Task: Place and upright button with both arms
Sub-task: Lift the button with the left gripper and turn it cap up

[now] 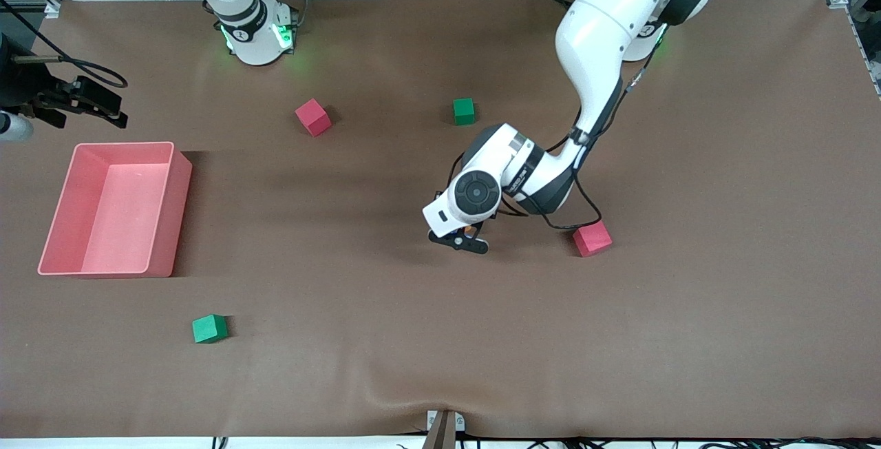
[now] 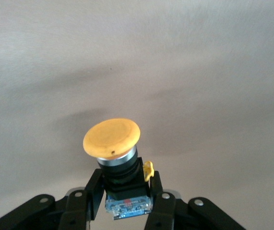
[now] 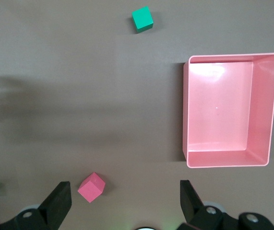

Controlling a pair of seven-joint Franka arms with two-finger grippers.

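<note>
The left gripper (image 1: 460,239) is down over the middle of the desk (image 1: 440,339), and its jaws are clenched on the button (image 2: 120,160). In the left wrist view the black fingers (image 2: 91,191) pinch the button's dark body from both sides, with the orange cap (image 2: 112,138) sticking out past the tips and casting a shadow on the brown surface. From the front, only a speck of orange shows under the wrist. Whether the button already touches the desk I can't tell.

The right gripper (image 3: 122,199) hangs high over the right arm's end of the desk, at about 9 o'clock from the button, above the pink bin (image 1: 113,208). Its jaws are spread wide with nothing between them; that arm waits.

So the step in hand looks like the left arm carrying or setting down the button. Next, I'd judge, it needs lowering until the body rests flat with the cap on top, then the jaws released slowly so the top-heavy cap doesn't tip it over. The right arm may have to come in to steady or right it.

A red cube (image 1: 592,238) sits at 3 o'clock from the left gripper, close enough to mind. The other cubes lie well apart: green (image 1: 464,111) at 12, red (image 1: 313,117) at 10 and green (image 1: 209,328) at 8.
</note>
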